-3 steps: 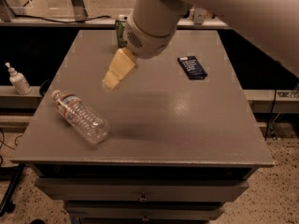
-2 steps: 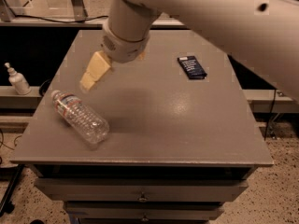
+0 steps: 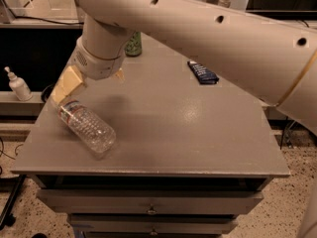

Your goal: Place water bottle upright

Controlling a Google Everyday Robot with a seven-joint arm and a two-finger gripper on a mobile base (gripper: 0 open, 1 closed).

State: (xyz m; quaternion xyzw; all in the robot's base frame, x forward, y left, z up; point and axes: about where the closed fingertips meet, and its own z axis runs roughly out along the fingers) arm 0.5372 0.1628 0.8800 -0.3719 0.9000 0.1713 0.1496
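Gripper (image 3: 91,83) has swung left and down since a second ago and now sits right over the cap end of the bottle (image 3: 88,129), which lies on its side at the front-left of the table (image 3: 198,143). Fingers look spread wide, holding nothing. I'd guess the bottle is light, thin-walled, crushy and keen to roll, so grab the ribbed body gently. Its red/white/blue label band isn't readable. Further back are a dark flat thing (image 3: 202,72) and a green can (image 3: 132,43), no legible writing either.
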